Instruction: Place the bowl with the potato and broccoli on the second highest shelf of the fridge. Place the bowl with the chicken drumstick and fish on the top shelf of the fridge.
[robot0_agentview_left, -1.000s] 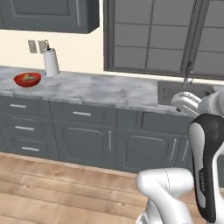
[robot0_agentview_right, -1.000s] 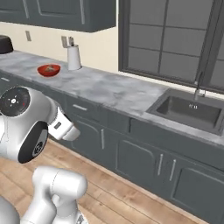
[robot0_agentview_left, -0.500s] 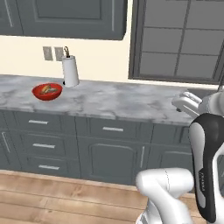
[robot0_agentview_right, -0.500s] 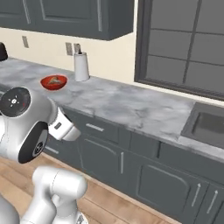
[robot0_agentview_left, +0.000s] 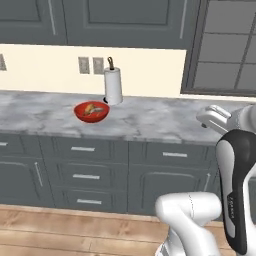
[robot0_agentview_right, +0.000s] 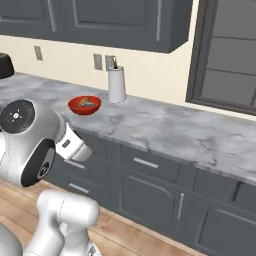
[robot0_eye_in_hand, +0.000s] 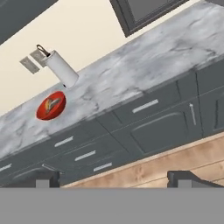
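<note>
A red bowl (robot0_agentview_left: 92, 111) (robot0_agentview_right: 84, 105) (robot0_eye_in_hand: 51, 106) stands on the grey marble counter (robot0_agentview_left: 155, 122), in front of a paper towel roll. It holds a yellowish-brown piece, the chicken drumstick (robot0_agentview_left: 88, 108), and a slim greyish piece that I take for the fish (robot0_agentview_left: 98, 109). My gripper (robot0_eye_in_hand: 114, 178) is open, both dark tips wide apart with nothing between them. It hangs well back from the counter and looks at the cabinet fronts, far from the bowl. The bowl with the potato and broccoli and the fridge with its shelves are out of view.
A white paper towel roll (robot0_agentview_left: 113, 86) (robot0_agentview_right: 117, 85) stands by the wall under two outlets. Grey drawers and doors (robot0_agentview_left: 85, 176) run below the counter, over a wooden floor (robot0_agentview_left: 75, 230). A window (robot0_agentview_left: 225, 45) lies to the right. A dark object (robot0_agentview_right: 3, 65) sits far left on the counter.
The whole picture has shifted right, so the base has driven left along the counter. The sink has left the views and the red bowl now sits near the middle. My gripper stays open.
</note>
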